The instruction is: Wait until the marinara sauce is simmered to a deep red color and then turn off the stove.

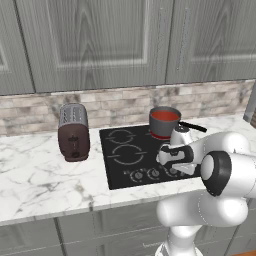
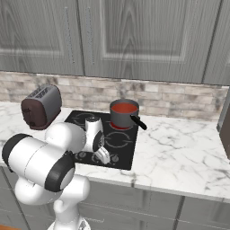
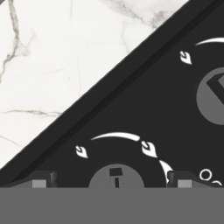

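Note:
The marinara sauce [image 1: 165, 115] [image 2: 124, 108] is a smooth red-orange surface in a small grey saucepan [image 1: 161, 127] [image 2: 122, 118] with a black handle, on the back right burner of the stove [image 1: 125, 155] [image 2: 121, 140]. The stove is a black glass cooktop with a row of round knobs [image 1: 154, 173] along its front edge. My gripper [image 1: 169, 159] [image 2: 103, 156] [image 3: 111, 180] points down over that row, in front of the pan, and is open. In the hand view one grey knob [image 3: 116, 177] lies between the two fingertips [image 3: 43, 179], and another knob [image 3: 214, 96] is at the right.
A brown-and-silver toaster [image 1: 73, 132] [image 2: 41, 107] stands on the marble counter [image 1: 40, 175] [image 2: 179, 148] left of the stove. A brick backsplash and grey wall cabinets rise behind. Bare marble [image 3: 52, 65] borders the stove's edge.

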You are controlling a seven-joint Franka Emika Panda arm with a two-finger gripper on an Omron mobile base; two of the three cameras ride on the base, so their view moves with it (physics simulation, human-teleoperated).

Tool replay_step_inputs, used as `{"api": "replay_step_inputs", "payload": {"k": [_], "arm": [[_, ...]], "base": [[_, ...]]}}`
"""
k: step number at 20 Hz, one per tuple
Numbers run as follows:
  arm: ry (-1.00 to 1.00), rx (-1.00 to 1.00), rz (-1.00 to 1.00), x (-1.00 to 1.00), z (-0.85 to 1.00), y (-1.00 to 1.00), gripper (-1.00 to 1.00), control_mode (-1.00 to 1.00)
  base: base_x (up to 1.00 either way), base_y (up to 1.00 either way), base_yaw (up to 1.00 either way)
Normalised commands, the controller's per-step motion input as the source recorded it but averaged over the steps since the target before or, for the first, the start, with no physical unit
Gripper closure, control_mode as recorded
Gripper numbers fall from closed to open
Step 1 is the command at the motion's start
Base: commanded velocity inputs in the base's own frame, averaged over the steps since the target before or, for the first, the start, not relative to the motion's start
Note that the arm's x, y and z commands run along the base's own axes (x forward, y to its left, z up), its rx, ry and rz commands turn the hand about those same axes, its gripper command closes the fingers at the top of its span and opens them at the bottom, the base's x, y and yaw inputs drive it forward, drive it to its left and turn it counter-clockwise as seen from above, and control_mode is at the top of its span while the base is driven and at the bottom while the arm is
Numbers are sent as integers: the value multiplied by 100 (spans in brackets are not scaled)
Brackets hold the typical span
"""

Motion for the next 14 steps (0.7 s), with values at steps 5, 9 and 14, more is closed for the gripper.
{"api": "replay_step_inputs", "payload": {"k": [5, 9, 14], "arm": [[0, 0, 0, 0, 0, 0, -100, -100], [0, 0, 0, 0, 0, 0, -100, -100], [0, 0, 0, 0, 0, 0, -100, -100]], "base": [[0, 0, 0], [0, 0, 0], [0, 0, 0]]}}
